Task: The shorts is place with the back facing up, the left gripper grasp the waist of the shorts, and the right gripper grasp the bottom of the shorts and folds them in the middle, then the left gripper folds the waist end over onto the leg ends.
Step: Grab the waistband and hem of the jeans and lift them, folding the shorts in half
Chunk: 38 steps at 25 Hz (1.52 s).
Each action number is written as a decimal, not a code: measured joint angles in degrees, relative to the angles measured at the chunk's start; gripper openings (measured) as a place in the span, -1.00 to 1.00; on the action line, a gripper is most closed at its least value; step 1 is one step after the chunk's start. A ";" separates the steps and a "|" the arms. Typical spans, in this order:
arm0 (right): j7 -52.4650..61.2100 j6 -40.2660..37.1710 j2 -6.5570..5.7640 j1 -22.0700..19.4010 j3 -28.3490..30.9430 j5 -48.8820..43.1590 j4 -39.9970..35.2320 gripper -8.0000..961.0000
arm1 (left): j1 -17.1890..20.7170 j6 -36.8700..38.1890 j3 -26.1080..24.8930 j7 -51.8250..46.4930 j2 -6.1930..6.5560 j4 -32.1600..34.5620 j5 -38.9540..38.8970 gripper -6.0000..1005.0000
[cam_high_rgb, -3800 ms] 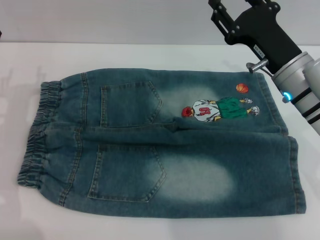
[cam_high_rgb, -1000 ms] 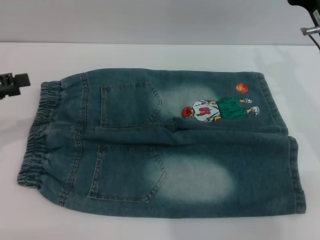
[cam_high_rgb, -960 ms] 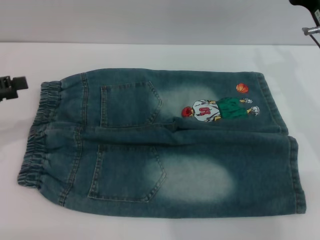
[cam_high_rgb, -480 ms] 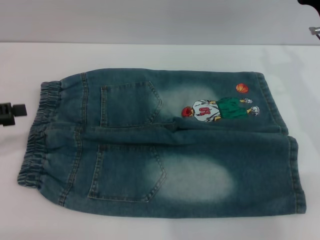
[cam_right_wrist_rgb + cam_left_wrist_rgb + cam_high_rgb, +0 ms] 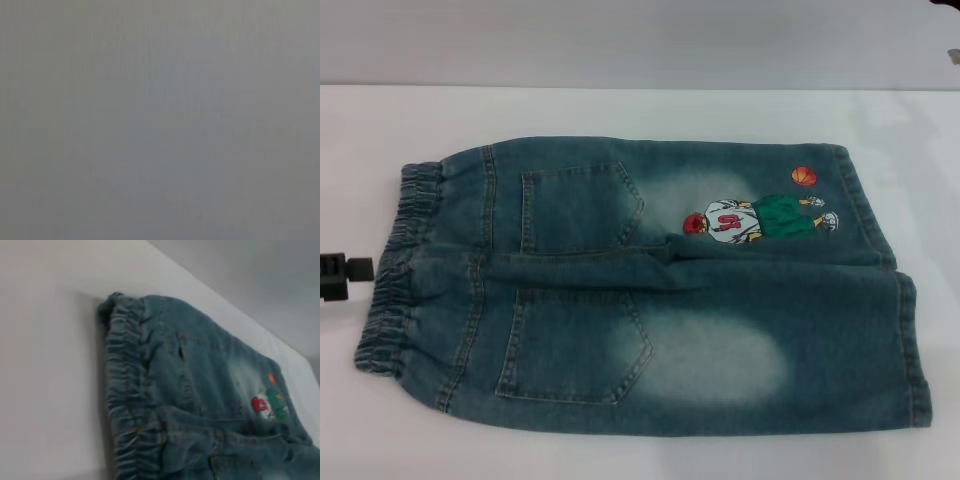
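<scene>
The blue denim shorts (image 5: 650, 290) lie flat on the white table (image 5: 620, 110), back pockets up. The elastic waist (image 5: 395, 270) is at the left and the leg ends (image 5: 900, 300) at the right. A basketball-player patch (image 5: 760, 217) is on the far leg. My left gripper (image 5: 340, 277) shows as a black tip at the left edge, just left of the waist and not touching it. The left wrist view looks along the waist (image 5: 125, 390) from close by. Only a dark sliver of my right gripper (image 5: 948, 4) shows, in the top right corner, far from the shorts.
Bare white table (image 5: 620, 455) surrounds the shorts on all sides, with a grey wall (image 5: 620, 40) behind. The right wrist view shows only plain grey.
My left gripper has slid along the table's left edge toward the near side, now level with the middle of the waist. My right arm has drawn back almost out of the top right corner.
</scene>
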 joint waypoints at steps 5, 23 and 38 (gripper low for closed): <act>0.00 0.00 0.00 0.03 0.20 0.00 0.00 0.15 | 0.07 -0.17 0.00 -1.46 -0.03 0.00 1.84 0.49; 0.00 0.01 0.03 -0.22 0.21 -0.01 0.00 0.15 | 1.31 -0.84 -2.67 -1.55 -0.55 0.00 5.20 0.48; 0.00 -0.04 0.10 -0.72 0.21 -0.40 -0.13 0.15 | 1.54 -2.92 -2.72 -1.51 -1.53 0.00 6.29 0.47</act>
